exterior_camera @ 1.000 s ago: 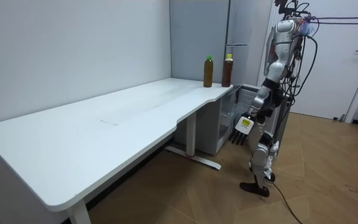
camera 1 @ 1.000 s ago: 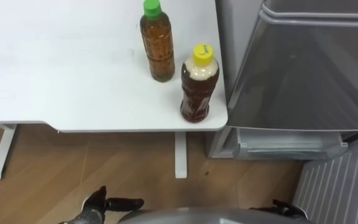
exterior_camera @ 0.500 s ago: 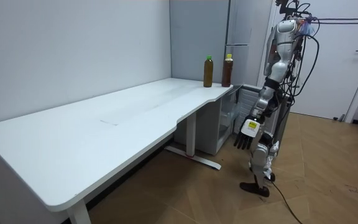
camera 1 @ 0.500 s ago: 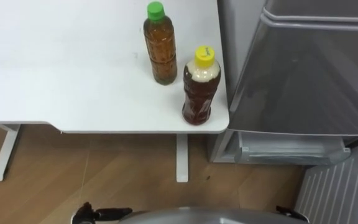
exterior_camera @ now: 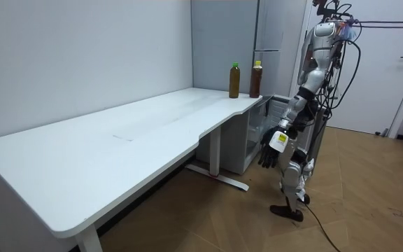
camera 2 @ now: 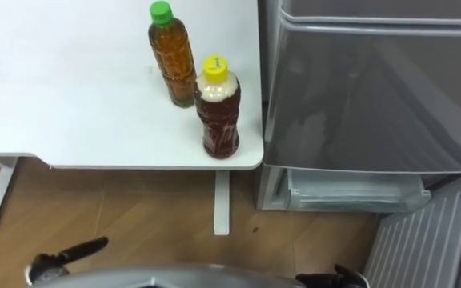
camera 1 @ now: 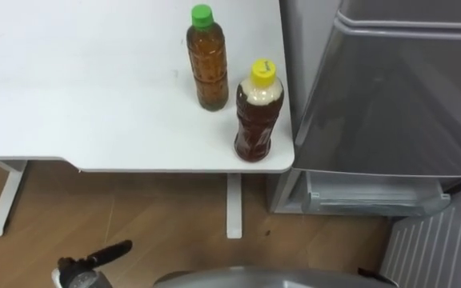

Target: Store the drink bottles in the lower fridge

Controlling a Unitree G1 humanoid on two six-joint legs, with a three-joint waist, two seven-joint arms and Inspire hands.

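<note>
Left robot hand point(camera 1: 77, 274) swung outward, spread, empty.
Green-capped bottle point(camera 1: 206, 60) and yellow-capped bottle point(camera 1: 258, 112) sat on the tabletop point(camera 1: 70, 96) beside the fridge point(camera 1: 398, 88), unstowed.

You see 2 bottles of amber-brown drink on the white table point(camera 1: 70, 96): the green-capped bottle point(camera 1: 207, 60) and the darker yellow-capped bottle point(camera 1: 258, 116). The fridge point(camera 1: 398, 88) is glossy grey, the floor point(camera 1: 158, 216) brown wood-grain planks.

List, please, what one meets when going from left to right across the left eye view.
left hand → green-capped bottle → yellow-capped bottle → fridge
</note>
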